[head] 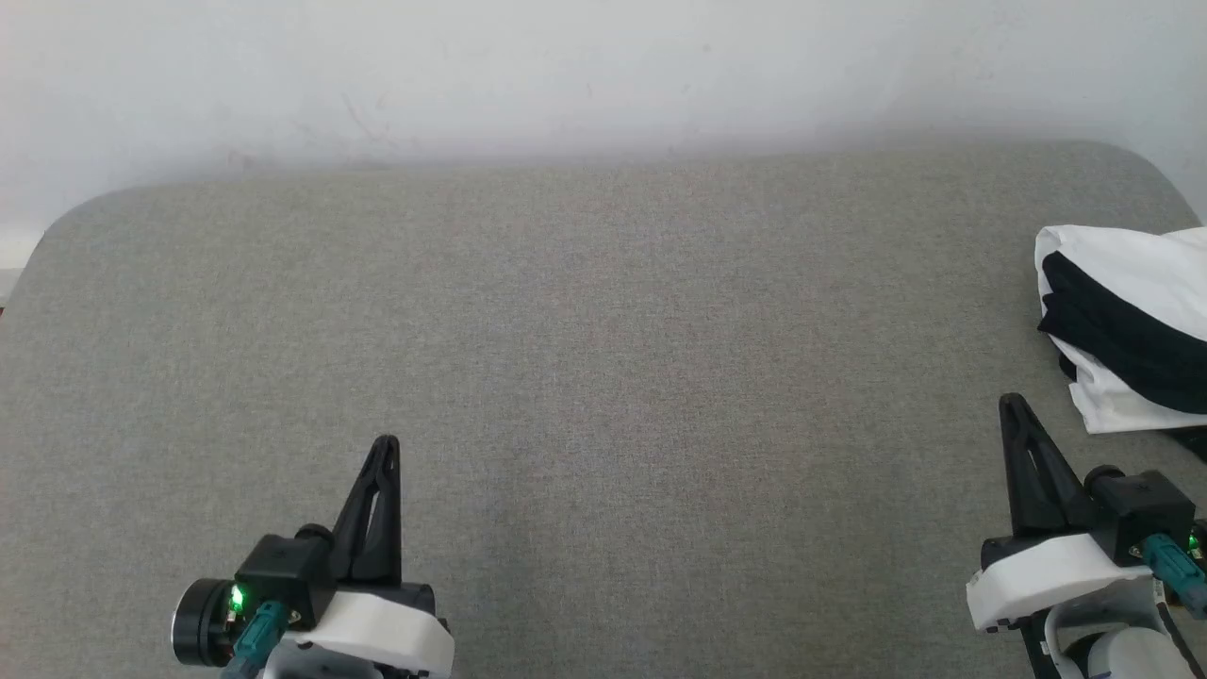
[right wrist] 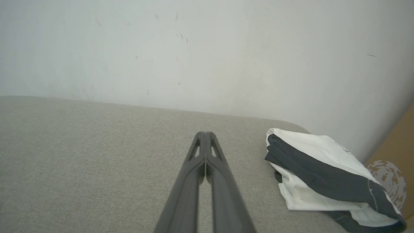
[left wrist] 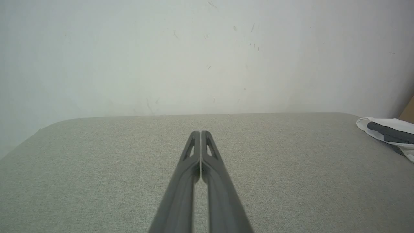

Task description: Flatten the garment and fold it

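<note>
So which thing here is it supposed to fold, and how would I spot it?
Start with the big grey padded surface below the white wall. At its right edge, just beyond the right pincer, a shirt lies in a loose heap. It is white with a broad black band, unlike the plain grey around it.

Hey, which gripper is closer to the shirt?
The right gripper; the garment lies just beyond it, while the left gripper sits far off across the grey surface.
</note>
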Robot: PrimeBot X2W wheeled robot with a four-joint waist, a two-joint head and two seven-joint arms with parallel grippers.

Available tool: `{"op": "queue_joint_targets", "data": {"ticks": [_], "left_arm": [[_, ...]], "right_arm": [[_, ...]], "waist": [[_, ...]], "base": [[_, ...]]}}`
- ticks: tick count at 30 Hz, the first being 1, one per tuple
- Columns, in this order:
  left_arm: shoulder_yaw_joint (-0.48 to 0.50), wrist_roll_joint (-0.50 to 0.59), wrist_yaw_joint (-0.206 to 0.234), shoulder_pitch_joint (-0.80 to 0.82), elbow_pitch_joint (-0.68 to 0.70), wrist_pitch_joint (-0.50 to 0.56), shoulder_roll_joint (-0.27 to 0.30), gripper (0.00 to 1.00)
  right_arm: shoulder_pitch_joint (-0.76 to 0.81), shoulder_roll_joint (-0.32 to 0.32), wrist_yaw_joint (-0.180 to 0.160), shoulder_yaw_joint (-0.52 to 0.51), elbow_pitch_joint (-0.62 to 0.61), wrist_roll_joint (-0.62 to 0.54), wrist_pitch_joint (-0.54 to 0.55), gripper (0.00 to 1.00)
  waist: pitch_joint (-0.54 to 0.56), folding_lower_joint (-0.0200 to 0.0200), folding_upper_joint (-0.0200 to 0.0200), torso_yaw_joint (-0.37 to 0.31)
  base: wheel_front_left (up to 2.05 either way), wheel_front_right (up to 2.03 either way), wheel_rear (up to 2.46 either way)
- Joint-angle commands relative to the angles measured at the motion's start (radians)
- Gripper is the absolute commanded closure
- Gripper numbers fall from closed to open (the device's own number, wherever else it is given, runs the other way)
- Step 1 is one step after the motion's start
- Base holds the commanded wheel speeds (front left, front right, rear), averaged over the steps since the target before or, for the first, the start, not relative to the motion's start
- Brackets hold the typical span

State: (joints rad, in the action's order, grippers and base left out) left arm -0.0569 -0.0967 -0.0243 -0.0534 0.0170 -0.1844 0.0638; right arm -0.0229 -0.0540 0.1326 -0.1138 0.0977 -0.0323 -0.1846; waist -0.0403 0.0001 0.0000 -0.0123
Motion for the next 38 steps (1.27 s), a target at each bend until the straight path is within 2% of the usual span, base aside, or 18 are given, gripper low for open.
{"op": "queue_joint_targets", "data": {"ticks": [1,38], "left_arm": [[0.007,0.010,0.006,0.015,-0.003,0.005,-0.004,1.00],[0.028,0.046,0.014,0.031,-0.009,0.080,-0.008,1.00]], "right_arm": [[0.006,0.001,-0.001,0.006,-0.009,0.007,0.005,1.00],[0.013,0.002,-0.001,0.051,-0.046,0.018,0.080,1.00]], "waist": [[0.001,0.0000,0.0000,0.000],[0.017,0.0000,0.0000,0.005]], "base": [[0.00,0.00,0.00],[0.00,0.00,0.00]]}}
